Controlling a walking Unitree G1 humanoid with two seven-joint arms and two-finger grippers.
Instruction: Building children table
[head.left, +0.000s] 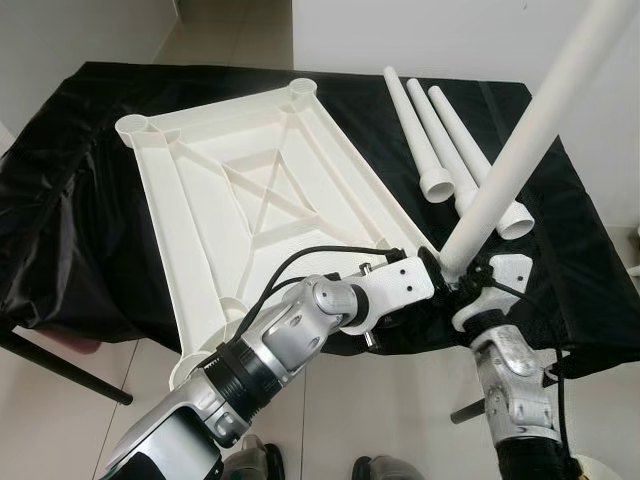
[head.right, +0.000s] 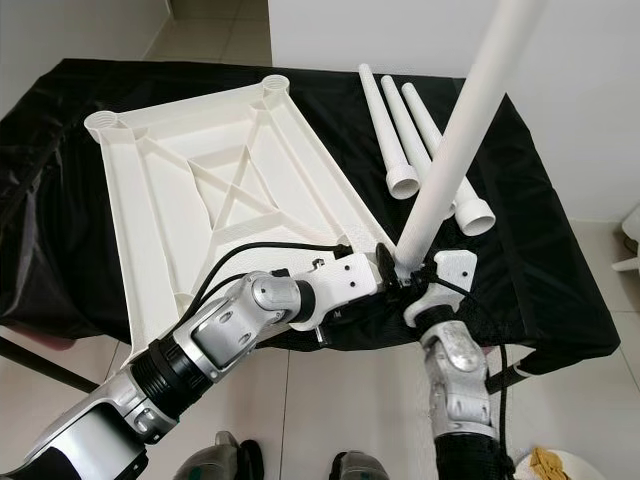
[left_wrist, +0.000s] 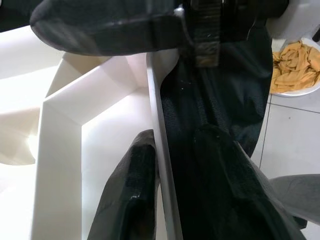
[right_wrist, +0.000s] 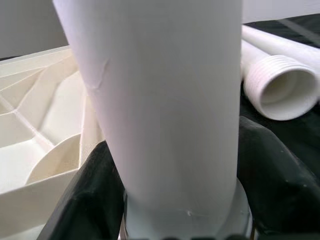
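Right claw (head.left: 462, 282) at the near right edge of the counter (head.left: 70, 200), pinching the lower end of a white table leg (head.left: 520, 140); black fingers (right_wrist: 272, 175) pressed against both sides of the tube in the right wrist view. Leg tilted, long axis rising from the claw up and toward the far right, lower end just beside the near right corner of the tabletop (head.left: 250, 200). Left claw (head.left: 432, 262) right next to it, straddling the tabletop's near right rim: one finger (left_wrist: 132, 192) inside the rim, the other outside against the black cloth (left_wrist: 215, 100), apparently pinching that thin edge.

Tabletop white, upside down on the black-covered counter, ribs and cross-bracing facing up, long axis running from near right to far left, round leg sockets at the corners. Three more legs (head.left: 440, 140) flat on the cloth to the right of the tabletop, side by side, wide open ends toward the near side, narrow ends pointing far. Bowl of yellow cloth (left_wrist: 297, 65) on the tiled floor (left_wrist: 290, 140).
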